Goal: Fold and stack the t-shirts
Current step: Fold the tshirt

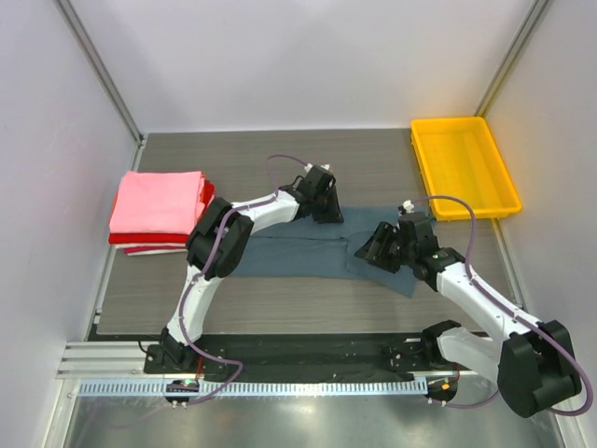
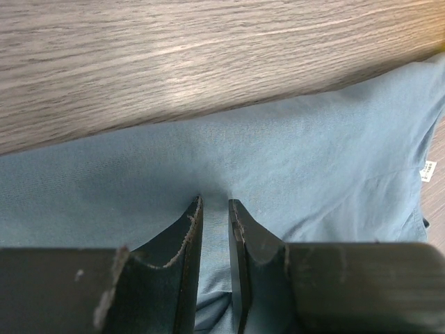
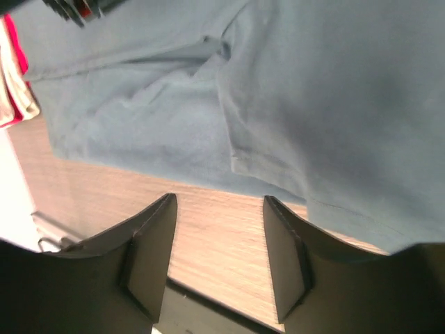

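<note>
The slate blue-grey t-shirt (image 1: 289,252) lies spread across the middle of the table. My left gripper (image 1: 328,215) is at its far edge; in the left wrist view (image 2: 215,203) the jaws are nearly closed and empty, with the blue-grey cloth (image 2: 313,146) beyond them. My right gripper (image 1: 362,248) hovers over the shirt's right part. In the right wrist view (image 3: 219,198) it is open and empty over bare wood, just off the shirt's hem (image 3: 334,104). The folded pink t-shirt (image 1: 159,201) tops a stack at the left, over the red one (image 1: 126,237) and the white one (image 1: 149,249).
A yellow plastic tray (image 1: 464,163) stands at the back right. White walls close in the table on three sides. The arm bases and a rail (image 1: 280,359) run along the near edge. The stack's edge shows in the right wrist view (image 3: 14,76).
</note>
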Controlling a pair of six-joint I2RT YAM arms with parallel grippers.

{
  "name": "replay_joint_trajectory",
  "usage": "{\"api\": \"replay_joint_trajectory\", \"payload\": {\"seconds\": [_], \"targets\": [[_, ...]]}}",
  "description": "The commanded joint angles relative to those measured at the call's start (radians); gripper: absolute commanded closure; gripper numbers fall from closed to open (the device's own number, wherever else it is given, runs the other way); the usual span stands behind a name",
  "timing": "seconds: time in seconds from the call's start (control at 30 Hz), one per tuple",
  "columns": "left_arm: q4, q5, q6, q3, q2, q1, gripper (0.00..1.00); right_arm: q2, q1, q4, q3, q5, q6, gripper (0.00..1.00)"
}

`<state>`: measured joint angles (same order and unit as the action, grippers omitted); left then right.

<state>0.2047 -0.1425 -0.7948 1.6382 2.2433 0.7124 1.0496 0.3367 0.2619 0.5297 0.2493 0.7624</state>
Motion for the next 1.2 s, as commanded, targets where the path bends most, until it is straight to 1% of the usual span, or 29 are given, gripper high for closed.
{"api": "replay_joint_trajectory", "payload": {"seconds": [0.0, 0.03, 0.1, 0.17, 0.2, 0.23, 0.27, 0.3, 0.33, 0.37, 0.43, 0.5, 0.53, 0.67, 0.77, 0.87, 0.97, 1.03, 1.17], "targets": [[0.005, -0.015, 0.032, 0.025, -0.047, -0.001, 0.78, -0.051, 0.002, 0.085, 0.084, -0.132, -0.026, 0.48], [0.005, -0.017, 0.034, 0.017, -0.075, 0.001, 0.78, -0.059, 0.004, 0.109, 0.092, -0.171, -0.023, 0.52], [0.005, -0.020, 0.039, -0.010, -0.112, 0.004, 0.77, -0.085, 0.001, 0.187, 0.107, -0.304, -0.006, 0.61], [0.009, -0.014, 0.054, -0.040, -0.186, 0.012, 0.76, -0.111, 0.001, 0.271, 0.112, -0.382, 0.011, 0.63], [0.012, -0.012, 0.057, -0.073, -0.212, 0.015, 0.76, -0.135, -0.001, 0.308, 0.115, -0.469, 0.034, 0.65], [0.016, -0.009, 0.058, -0.093, -0.238, 0.021, 0.75, -0.148, 0.001, 0.382, 0.115, -0.511, 0.082, 0.65], [0.021, -0.008, 0.058, -0.113, -0.290, 0.025, 0.74, -0.157, 0.001, 0.416, 0.116, -0.550, 0.113, 0.65], [0.024, -0.003, 0.058, -0.148, -0.310, 0.032, 0.73, -0.169, 0.001, 0.450, 0.116, -0.612, 0.138, 0.61], [0.028, -0.002, 0.057, -0.168, -0.332, 0.047, 0.71, -0.181, 0.001, 0.514, 0.116, -0.636, 0.199, 0.61], [0.030, -0.002, 0.054, -0.185, -0.346, 0.056, 0.70, -0.186, 0.001, 0.539, 0.113, -0.653, 0.225, 0.61], [0.033, -0.029, 0.037, -0.222, -0.363, 0.080, 0.68, -0.197, 0.001, 0.554, 0.101, -0.656, 0.251, 0.61], [0.027, -0.078, -0.001, -0.247, -0.357, 0.096, 0.66, -0.204, 0.001, 0.577, 0.079, -0.659, 0.288, 0.58], [0.021, -0.081, -0.006, -0.253, -0.353, 0.119, 0.64, -0.221, 0.001, 0.586, 0.075, -0.669, 0.298, 0.57], [0.012, -0.089, -0.015, -0.250, -0.314, 0.166, 0.64, -0.269, 0.001, 0.628, 0.032, -0.714, 0.359, 0.55], [-0.008, -0.123, -0.029, -0.244, -0.275, 0.183, 0.65, -0.283, 0.001, 0.629, 0.026, -0.713, 0.380, 0.55], [-0.019, -0.137, -0.040, -0.244, -0.257, 0.191, 0.64, -0.260, 0.001, 0.609, 0.015, -0.705, 0.400, 0.55], [-0.016, -0.126, -0.040, -0.256, -0.257, 0.194, 0.63, -0.163, 0.001, 0.576, 0.007, -0.654, 0.408, 0.55], [-0.011, -0.111, -0.038, -0.267, -0.266, 0.194, 0.62, -0.134, 0.001, 0.570, 0.001, -0.648, 0.410, 0.55], [-0.008, -0.101, -0.040, -0.287, -0.280, 0.194, 0.60, -0.132, 0.001, 0.560, -0.005, -0.662, 0.416, 0.56]]}}
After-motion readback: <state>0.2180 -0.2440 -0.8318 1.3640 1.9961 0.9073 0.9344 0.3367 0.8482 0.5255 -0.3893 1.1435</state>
